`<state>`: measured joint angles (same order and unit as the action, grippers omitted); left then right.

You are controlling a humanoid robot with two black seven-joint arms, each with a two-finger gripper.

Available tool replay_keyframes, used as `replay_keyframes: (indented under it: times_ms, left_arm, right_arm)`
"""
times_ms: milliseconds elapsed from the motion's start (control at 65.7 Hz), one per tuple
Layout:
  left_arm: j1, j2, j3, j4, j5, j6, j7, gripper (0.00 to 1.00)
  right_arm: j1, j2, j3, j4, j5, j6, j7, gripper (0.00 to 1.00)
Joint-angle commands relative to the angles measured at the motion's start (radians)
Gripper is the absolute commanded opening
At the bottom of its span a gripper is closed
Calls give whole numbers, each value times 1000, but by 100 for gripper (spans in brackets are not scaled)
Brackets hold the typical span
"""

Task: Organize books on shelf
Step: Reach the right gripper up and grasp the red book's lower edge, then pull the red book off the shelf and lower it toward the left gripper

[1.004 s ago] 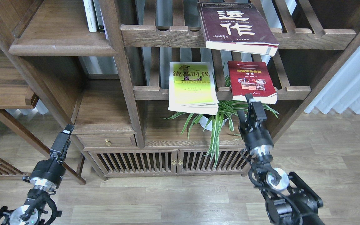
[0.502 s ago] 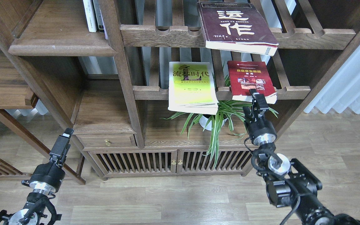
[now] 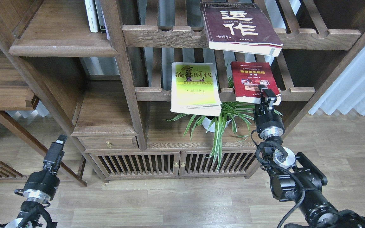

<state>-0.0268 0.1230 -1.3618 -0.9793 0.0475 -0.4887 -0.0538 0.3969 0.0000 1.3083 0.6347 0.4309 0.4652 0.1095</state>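
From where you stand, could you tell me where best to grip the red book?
Probably the red book by its near edge, which overhangs the slatted rack's front rail, coming from the front and slightly below. The right gripper is already there.

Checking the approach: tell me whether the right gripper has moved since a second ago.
Yes. The right gripper has moved up and rightward a little, still overlapping the red book's overhanging front edge. Whether it grips the book is unclear.

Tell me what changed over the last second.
The right gripper rose and slid rightward, still overlapping the red book's front edge; whether it grips is unclear. The left gripper dropped lower and leftward. The maroon book and yellow book stayed put.
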Motion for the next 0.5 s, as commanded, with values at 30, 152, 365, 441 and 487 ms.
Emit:
replay_keyframes:
  times_ms: [30, 152, 365, 441, 487]
  left_arm:
    - [1, 0, 9, 1, 0, 0, 0, 100]
    - [2, -3, 16, 4, 0, 0, 0, 100]
    - [13, -5, 16, 13, 0, 0, -1, 100]
    - [18, -6, 20, 14, 0, 0, 0, 100]
    - [24, -6, 23, 14, 0, 0, 0, 100]
  right_arm:
    - [-58, 0, 0, 65, 5, 23, -8, 4]
    - [-217, 0, 22, 295, 31, 23, -1, 3]
    - [-506, -3, 140, 585, 118, 23, 108, 3]
    - [-607, -25, 167, 594, 126, 23, 116, 3]
    - [-664, -34, 177, 591, 141, 23, 116, 3]
